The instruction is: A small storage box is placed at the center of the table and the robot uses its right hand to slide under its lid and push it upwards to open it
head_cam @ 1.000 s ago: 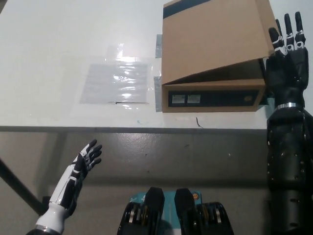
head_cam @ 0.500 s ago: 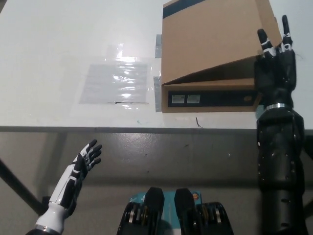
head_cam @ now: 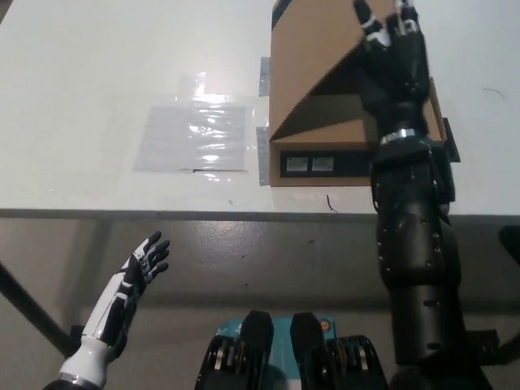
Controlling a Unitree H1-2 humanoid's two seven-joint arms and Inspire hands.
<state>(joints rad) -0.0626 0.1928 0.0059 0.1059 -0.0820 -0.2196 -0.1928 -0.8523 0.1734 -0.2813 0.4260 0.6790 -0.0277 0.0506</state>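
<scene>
While the lid (head_cam: 313, 61) is propped steeply from beneath by the right hand (head_cam: 396, 61), fingers spread, gripping nothing, the box (head_cam: 325, 162) sits at one o'clock on the table (head_cam: 97, 65); further upward pushing is judged necessary. The left hand (head_cam: 134, 280) is rested, fingers apart, at seven o'clock.

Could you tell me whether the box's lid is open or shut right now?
Partly open: the lid slants up off the box, a dark wedge gap beneath, with the right hand against it.
</scene>
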